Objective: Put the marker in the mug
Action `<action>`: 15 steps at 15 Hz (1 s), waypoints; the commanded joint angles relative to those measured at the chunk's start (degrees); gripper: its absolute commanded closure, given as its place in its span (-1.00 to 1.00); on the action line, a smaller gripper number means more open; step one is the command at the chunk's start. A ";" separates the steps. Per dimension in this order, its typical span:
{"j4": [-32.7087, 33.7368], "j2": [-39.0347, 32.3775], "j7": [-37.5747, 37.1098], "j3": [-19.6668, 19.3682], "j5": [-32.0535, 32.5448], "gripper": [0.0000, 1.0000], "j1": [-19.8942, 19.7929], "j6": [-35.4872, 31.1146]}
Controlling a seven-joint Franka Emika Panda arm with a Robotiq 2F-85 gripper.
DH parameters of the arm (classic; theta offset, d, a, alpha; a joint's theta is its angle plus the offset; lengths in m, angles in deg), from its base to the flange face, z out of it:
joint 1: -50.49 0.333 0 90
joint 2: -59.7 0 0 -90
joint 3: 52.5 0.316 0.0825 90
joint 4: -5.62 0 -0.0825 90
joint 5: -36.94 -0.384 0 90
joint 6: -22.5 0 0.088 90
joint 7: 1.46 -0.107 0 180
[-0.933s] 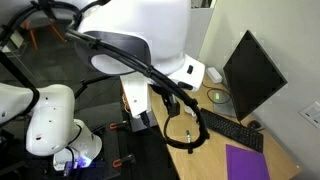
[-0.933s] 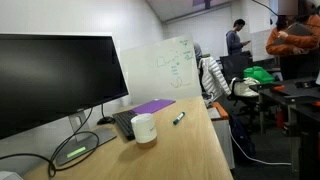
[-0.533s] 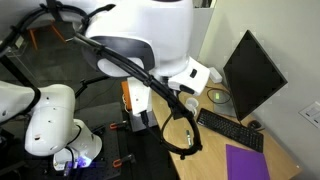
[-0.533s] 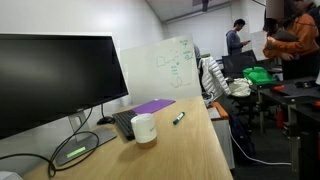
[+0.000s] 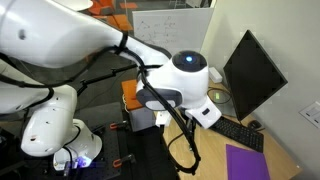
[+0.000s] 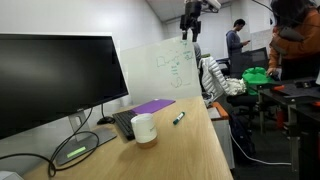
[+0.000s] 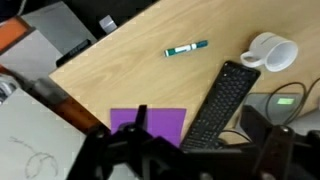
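Note:
A green marker (image 7: pixel 186 48) lies flat on the wooden desk (image 7: pixel 120 70); it also shows in an exterior view (image 6: pixel 179 118). A white mug (image 7: pixel 268 52) stands upright beside the keyboard, apart from the marker, and shows in an exterior view (image 6: pixel 144 128). My gripper (image 7: pixel 200 150) hangs high above the desk, far from both, with its dark fingers spread and nothing between them. It shows small near the ceiling in an exterior view (image 6: pixel 192 18).
A black keyboard (image 7: pixel 220 100) and a purple pad (image 7: pixel 150 125) lie below the gripper. A large monitor (image 6: pixel 55 80) stands at the desk's back. A whiteboard (image 6: pixel 170 68) stands beyond the desk's end. People stand at the far right (image 6: pixel 290 40).
The arm has swung and its gripper has come into view high above the desk. The marker and the mug have not moved.

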 commanded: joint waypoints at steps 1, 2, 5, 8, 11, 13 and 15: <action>2.12 -11.35 -10.55 2.58 1.59 -1.00 -4.02 -8.12; 2.78 -14.78 -14.21 2.74 2.91 -1.00 -4.62 -10.27; 5.33 -22.95 -28.37 1.26 9.52 -1.00 -4.04 -13.13; 8.64 -28.31 -42.84 -2.43 14.41 -1.00 0.19 -11.00; 10.42 -31.86 -53.65 -4.61 14.04 -1.00 3.90 -8.86; 10.65 -33.55 -59.58 -4.97 12.24 -1.00 5.88 -7.23; 10.81 -35.13 -65.05 -4.50 10.19 -1.00 7.25 -5.52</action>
